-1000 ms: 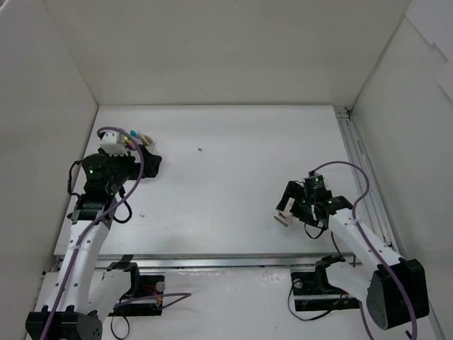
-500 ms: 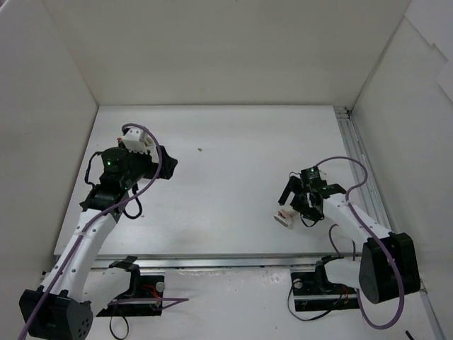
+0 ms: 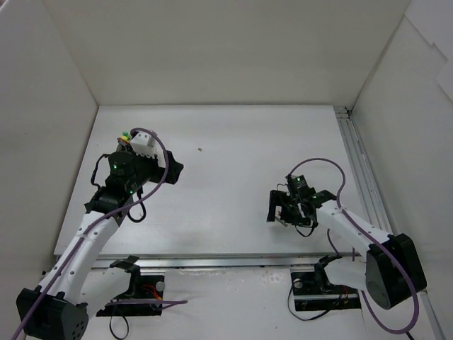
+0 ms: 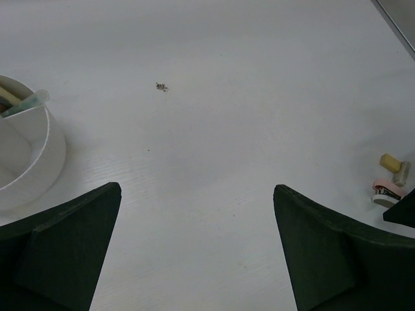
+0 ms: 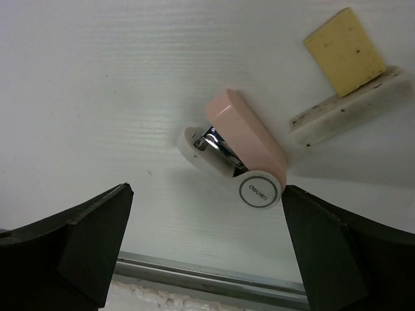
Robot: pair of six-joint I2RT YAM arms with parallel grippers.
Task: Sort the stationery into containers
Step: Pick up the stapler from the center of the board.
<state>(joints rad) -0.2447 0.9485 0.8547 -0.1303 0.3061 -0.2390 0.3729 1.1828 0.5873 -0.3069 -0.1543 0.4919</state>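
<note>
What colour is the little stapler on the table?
The stapler is pale pink on top, white underneath; the right wrist view shows it best.

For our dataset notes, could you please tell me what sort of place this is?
Probably a lab robot cell: a white table boxed in by white panels, a left arm and right arm at its near edge.
</note>
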